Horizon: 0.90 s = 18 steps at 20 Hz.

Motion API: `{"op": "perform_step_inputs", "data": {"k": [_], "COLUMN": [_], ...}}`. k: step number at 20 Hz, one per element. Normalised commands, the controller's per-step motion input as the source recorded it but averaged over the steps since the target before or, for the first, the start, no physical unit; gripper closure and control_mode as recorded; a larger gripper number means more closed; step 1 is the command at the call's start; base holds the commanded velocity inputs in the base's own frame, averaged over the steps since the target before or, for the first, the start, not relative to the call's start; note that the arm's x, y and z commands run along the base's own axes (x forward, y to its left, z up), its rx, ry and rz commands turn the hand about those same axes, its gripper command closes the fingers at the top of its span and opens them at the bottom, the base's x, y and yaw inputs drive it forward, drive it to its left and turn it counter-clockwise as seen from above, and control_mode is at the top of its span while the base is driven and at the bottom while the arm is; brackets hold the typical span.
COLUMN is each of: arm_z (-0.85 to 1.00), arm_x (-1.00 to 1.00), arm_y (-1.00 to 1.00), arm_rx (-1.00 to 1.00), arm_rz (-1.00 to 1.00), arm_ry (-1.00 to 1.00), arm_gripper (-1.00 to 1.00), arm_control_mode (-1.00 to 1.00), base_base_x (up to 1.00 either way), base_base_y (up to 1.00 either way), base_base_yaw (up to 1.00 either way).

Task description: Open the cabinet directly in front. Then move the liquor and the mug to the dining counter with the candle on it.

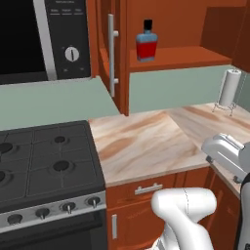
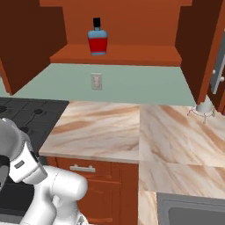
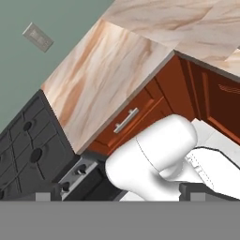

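My gripper [image 3: 119, 194] stands wide, holding nothing, its two dark tips in front of the marble-patterned worktop [image 3: 112, 70]. Above that worktop the reddish-brown wood wall cabinet [image 2: 116, 55] is open, both doors swung out, a long silver bar handle [image 1: 112, 53] on the door nearest the black stove [image 1: 46, 161]. The small squarish liquor bottle [image 1: 146, 42], blue above, red below, black cap, stands upright on the cabinet's shelf, towards its stove-side end. A white paper-towel roll [image 1: 229, 88] stands on the worktop below the cabinet's far end.
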Motion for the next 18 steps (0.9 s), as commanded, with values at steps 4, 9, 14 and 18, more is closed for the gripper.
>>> {"op": "perform_step_inputs", "data": {"k": [4,9,14,18], "arm_z": [0.00,0.00,0.00,0.00], "arm_x": [0.00,0.00,0.00,0.00], "arm_y": [0.00,0.00,0.00,0.00], "arm_rx": [0.00,0.00,0.00,0.00], "arm_rz": [0.00,0.00,0.00,0.00], "arm_ry": [0.00,0.00,0.00,0.00], "arm_gripper": [-1.00,-1.00,-1.00,-1.00], "arm_control_mode": [1.00,1.00,1.00,1.00], "base_base_x": [0.30,0.28,0.36,0.59], "base_base_y": [-0.19,0.00,0.00,0.00], "base_base_yaw": [0.09,0.02,0.01,0.08]}}
